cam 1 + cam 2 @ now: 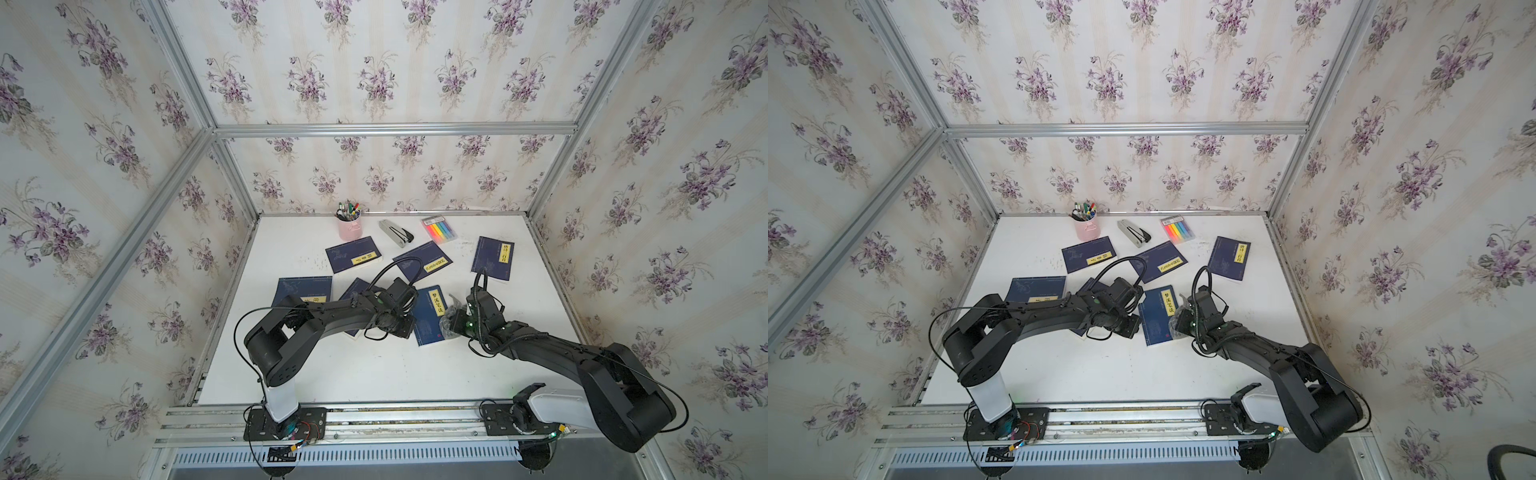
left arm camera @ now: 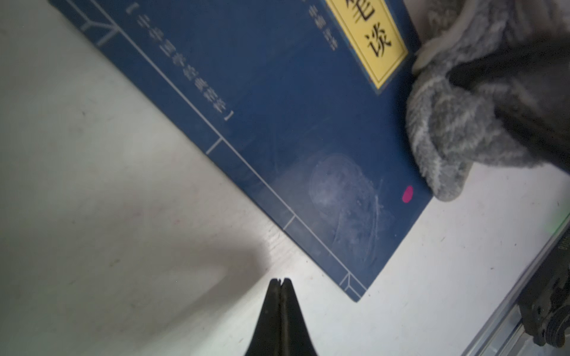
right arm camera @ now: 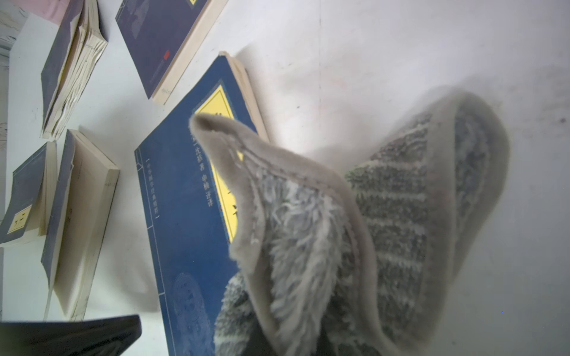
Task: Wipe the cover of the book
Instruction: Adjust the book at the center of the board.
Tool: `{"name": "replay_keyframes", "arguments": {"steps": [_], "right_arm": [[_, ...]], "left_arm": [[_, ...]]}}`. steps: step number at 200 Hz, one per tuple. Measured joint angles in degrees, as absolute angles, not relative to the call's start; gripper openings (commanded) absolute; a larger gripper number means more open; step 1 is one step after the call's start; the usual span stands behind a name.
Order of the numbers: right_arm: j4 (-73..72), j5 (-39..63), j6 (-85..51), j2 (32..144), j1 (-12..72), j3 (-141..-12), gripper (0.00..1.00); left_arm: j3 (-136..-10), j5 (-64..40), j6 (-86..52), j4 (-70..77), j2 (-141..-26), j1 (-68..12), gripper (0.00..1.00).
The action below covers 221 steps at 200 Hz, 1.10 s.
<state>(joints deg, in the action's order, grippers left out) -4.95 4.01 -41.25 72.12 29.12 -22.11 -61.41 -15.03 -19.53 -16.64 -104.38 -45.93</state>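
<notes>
The book is dark blue with a yellow title label and lies flat mid-table in both top views. My right gripper is shut on a grey fuzzy cloth. The bunched cloth rests at the book's right edge and overlaps the cover and part of the label. The cloth hides the right jaws. My left gripper is shut and holds nothing. Its tips are over the white table just off the spine edge of the book, near a corner. The cloth shows at the opposite edge.
Several other blue books lie around. Another is partly under the left arm. A pink pen cup, a stapler and a highlighter pack stand at the back. Frame rails border the table.
</notes>
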Motion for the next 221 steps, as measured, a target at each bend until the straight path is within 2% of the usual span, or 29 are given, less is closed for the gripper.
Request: {"name": "replay_keyframes", "arguments": {"steps": [69,122,172,221], "right_arm": [[-1.58,5.78,-42.24,67.4,33.65,-20.78,0.0],[1.21,1.93,-39.97,66.83,33.74,-28.77,0.0],[-3.79,0.1,-37.52,78.83,33.67,-35.24,0.0],[-9.98,4.25,-37.6,90.67,33.58,-38.44,0.0]], "left_arm": [[-66.74,-16.01,-18.68,-18.26,-109.45,-42.57,0.0],[-64.34,-15.84,-12.73,-19.0,-99.02,-44.07,0.0],[-54.7,-19.07,-10.98,-13.8,-95.42,-45.56,0.0],[-50.81,-21.71,-11.64,-5.74,-97.19,-49.58,0.0]]}}
